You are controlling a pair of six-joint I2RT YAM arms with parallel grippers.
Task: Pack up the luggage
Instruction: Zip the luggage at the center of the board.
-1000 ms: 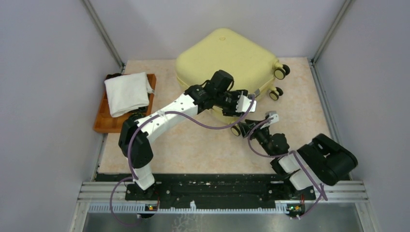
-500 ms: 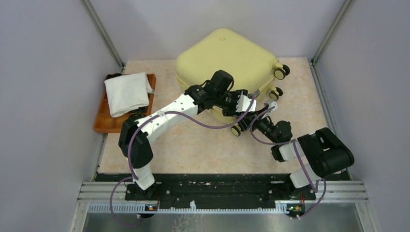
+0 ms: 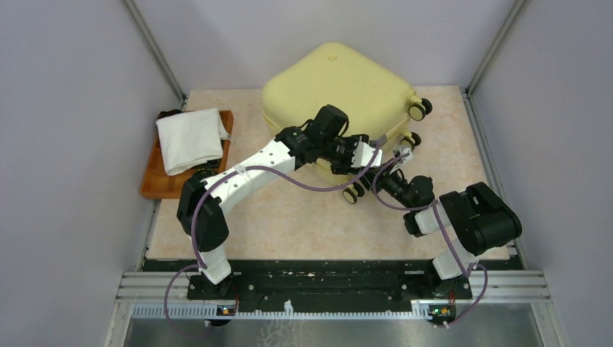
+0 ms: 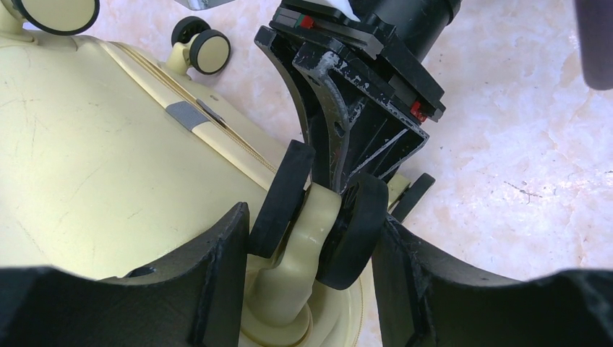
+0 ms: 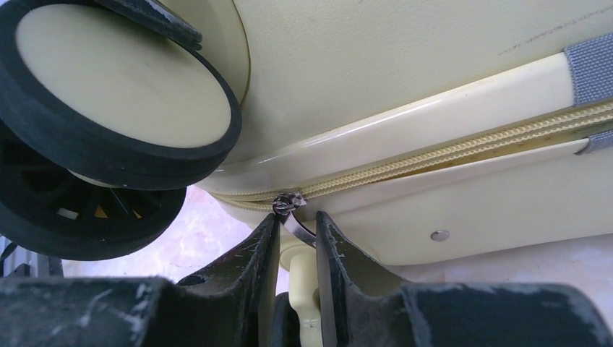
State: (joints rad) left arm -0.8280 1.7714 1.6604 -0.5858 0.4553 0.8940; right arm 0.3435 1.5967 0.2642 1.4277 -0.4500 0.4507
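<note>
The suitcase (image 3: 340, 79) lies shut at the far middle of the table (image 3: 289, 224), one corner turned toward the arms. A second ago the right gripper (image 5: 296, 223) hung off that near corner with its jaws wider. It has since come in to the seam and narrowed onto the zip pull (image 5: 302, 278), which the wrist view shows between its still closing fingers. The left gripper (image 4: 312, 220) has not moved and clamps the corner wheel (image 4: 358, 224) from both sides, probably to steady the shell.

With the zip (image 5: 448, 152) closed, unzipping looks about to begin and packing has not started.

Left of the suitcase, a folded white cloth (image 3: 189, 137) waits on a wooden tray (image 3: 153, 181).

The two grippers crowd the same corner, and a second wheel (image 5: 116, 94) sits just beside the pull. The left arm also crosses the suitcase's near side, so a pull along the seam has little room.
</note>
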